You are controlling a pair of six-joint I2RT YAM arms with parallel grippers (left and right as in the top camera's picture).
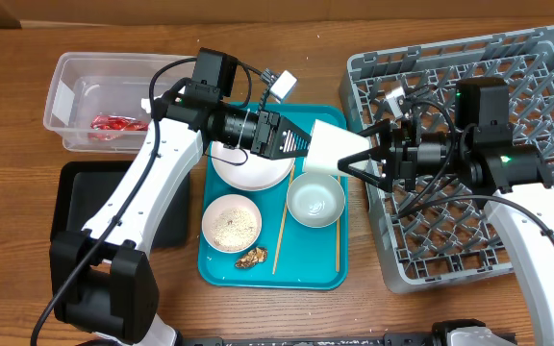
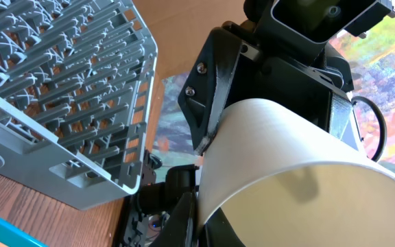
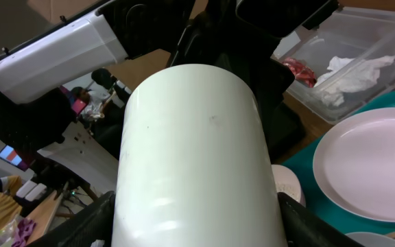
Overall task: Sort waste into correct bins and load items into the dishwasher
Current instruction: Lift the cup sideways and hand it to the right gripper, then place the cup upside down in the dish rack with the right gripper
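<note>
Handover: left gripper point(image 1: 304, 144) jaws clamp cup point(image 1: 333, 150); right gripper point(image 1: 356, 161) jaws straddle it, unclosed, from 3 o'clock. Close fully before left releases.

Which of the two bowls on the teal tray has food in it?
The left bowl, next to the brown scrap: it holds loose white rice. The bowl to its right, nearer the dish rack, is empty.

Bright, even light — soft shadows; a pale sheen runs down the white cup point(image 3: 190, 158), background blurred.
</note>
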